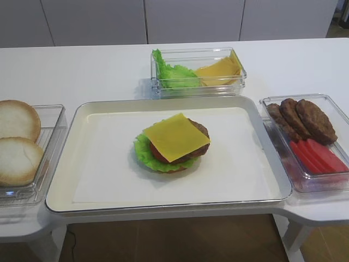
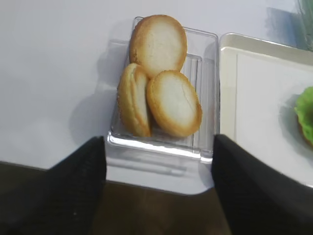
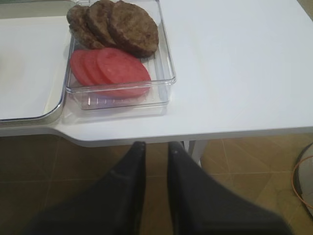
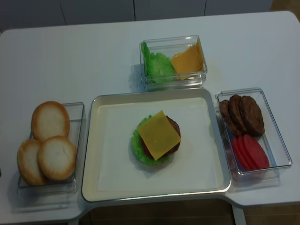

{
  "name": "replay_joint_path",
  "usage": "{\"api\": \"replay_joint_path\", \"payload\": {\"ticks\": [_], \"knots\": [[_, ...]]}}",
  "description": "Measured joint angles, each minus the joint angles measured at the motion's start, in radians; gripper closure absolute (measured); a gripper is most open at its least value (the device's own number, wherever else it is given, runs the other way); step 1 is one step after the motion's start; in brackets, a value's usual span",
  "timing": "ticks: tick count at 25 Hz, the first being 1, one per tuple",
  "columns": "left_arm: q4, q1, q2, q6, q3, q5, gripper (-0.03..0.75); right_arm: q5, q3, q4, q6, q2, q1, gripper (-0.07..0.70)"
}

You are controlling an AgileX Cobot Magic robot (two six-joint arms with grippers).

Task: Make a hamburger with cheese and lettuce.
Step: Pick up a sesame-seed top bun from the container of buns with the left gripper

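Observation:
The hamburger [image 1: 172, 143] sits in the middle of the white tray [image 1: 98, 164], without a top bun. Its square yellow cheese [image 1: 175, 136] lies on the brown patty, corners overhanging. The ruffled green lettuce [image 1: 143, 153] frills out at the lower left of the stack, and its edge also shows in the left wrist view [image 2: 305, 110]. Neither gripper appears in the two high views. My left gripper [image 2: 159, 142] is open and empty, just short of the table's front edge before the bun box. My right gripper [image 3: 156, 146] hangs below the table edge, fingers slightly apart with only floor between them.
A clear box of pale bun halves [image 2: 161, 88] stands left of the tray. At the back is a box with loose lettuce leaves and cheese slices [image 1: 197, 71]. A clear box on the right holds brown patties [image 3: 117, 27] and red tomato slices [image 3: 110, 66].

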Motion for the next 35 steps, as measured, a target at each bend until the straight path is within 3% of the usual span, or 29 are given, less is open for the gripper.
{"api": "replay_joint_path", "payload": {"ticks": [4,13,21,35], "knots": [[0.000,0.000,0.216,-0.089,-0.073,-0.046,0.224,0.000,0.000,0.000,0.000,0.000,0.000,0.510],[0.010,0.002,0.605,-0.094,-0.179,-0.050,0.225,0.000,0.000,0.000,0.000,0.000,0.000,0.528],[-0.003,0.119,0.704,0.091,-0.182,-0.031,0.225,0.000,0.000,0.000,0.000,0.000,0.000,0.528],[-0.057,0.127,0.791,0.167,-0.182,-0.025,0.225,0.000,0.000,0.000,0.000,0.000,0.000,0.531]]}}
